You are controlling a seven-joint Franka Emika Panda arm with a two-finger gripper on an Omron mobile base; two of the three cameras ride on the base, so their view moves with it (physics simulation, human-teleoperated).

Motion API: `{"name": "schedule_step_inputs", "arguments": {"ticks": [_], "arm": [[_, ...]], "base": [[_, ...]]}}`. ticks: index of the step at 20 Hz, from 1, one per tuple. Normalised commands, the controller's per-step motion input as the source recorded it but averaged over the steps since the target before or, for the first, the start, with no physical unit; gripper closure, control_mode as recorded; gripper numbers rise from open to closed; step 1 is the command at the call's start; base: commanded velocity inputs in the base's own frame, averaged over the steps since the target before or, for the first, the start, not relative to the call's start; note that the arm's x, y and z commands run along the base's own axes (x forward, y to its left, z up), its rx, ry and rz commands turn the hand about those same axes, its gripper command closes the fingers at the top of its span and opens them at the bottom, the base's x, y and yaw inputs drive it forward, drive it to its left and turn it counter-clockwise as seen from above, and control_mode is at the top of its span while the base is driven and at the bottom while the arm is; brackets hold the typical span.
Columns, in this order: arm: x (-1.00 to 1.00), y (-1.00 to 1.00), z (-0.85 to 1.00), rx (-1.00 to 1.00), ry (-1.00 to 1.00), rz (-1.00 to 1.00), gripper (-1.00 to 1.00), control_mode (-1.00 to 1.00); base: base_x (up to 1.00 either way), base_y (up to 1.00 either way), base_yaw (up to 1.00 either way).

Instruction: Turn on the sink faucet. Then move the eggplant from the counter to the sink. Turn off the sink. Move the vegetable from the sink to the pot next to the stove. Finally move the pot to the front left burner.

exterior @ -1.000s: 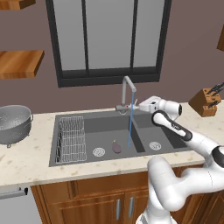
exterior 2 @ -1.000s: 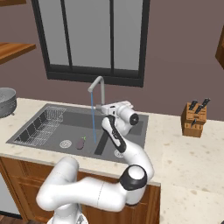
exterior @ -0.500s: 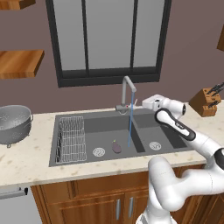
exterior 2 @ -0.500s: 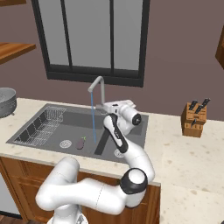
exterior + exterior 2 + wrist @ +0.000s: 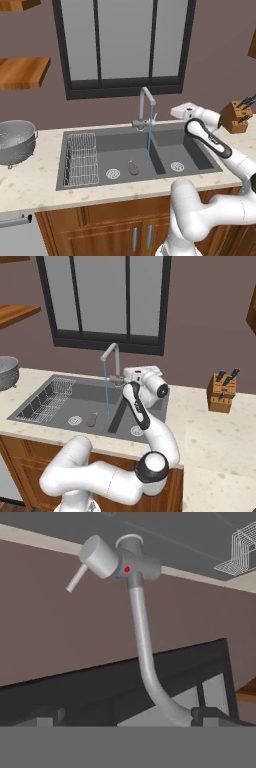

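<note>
The tabletop (image 5: 35, 182), a pale speckled slab, is seen running across the middle of the left base view, above brown cabinets (image 5: 115, 220) in the lower part of the frame. A dark-framed window (image 5: 125, 45) is set in the wall at upper centre, with a wooden shelf (image 5: 22, 72) at upper left. The sink (image 5: 200, 156) is sunk into the tabletop at centre; a wire dish rack (image 5: 82, 157) is placed in its left basin. The robot arm (image 5: 220, 150) is curved up from the lower right and is stretched over the right basin, so that part of the sink's right rim is hidden by it. A silver colander (image 5: 16, 141) is set on the tabletop at far left, well apart from the sink. A knife block (image 5: 235, 115) is seen at the right edge. The sink faucet (image 5: 145, 107) is mounted behind the divider, and a thin stream of water (image 5: 148, 142) is seen falling from its spout. The claw (image 5: 176, 111) is held just beside the faucet, to its right; its jaws are spread wide apart and nothing is held. The eggplant (image 5: 133, 168) is lying on the floor of the left basin, near the stream and a round drain (image 5: 113, 174).
</note>
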Motion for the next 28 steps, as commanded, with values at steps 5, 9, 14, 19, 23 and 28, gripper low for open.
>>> {"name": "schedule_step_inputs", "arguments": {"ticks": [5, 9, 14, 19, 23, 28], "arm": [[-0.19, -0.43, 0.25, -0.14, -0.23, 0.0, -1.0, -1.0], [-0.22, -0.47, 0.35, -0.14, -0.22, 0.0, -1.0, -1.0], [-0.03, -0.49, 0.51, -0.02, 0.04, -0.06, -1.0, -1.0], [-0.25, -0.34, 0.63, 0.0, 0.07, -0.13, -1.0, -1.0], [-0.42, -0.17, 0.67, 0.0, 0.01, -0.1, -1.0, -1.0], [-0.51, -0.01, 0.67, 0.0, 0.03, -0.07, -1.0, -1.0]], "base": [[0.0, 0.0, 0.0], [0.0, 0.0, 0.0], [0.0, 0.0, 0.0], [0.0, 0.0, 0.0], [0.0, 0.0, 0.0], [0.0, 0.0, 0.0]]}}
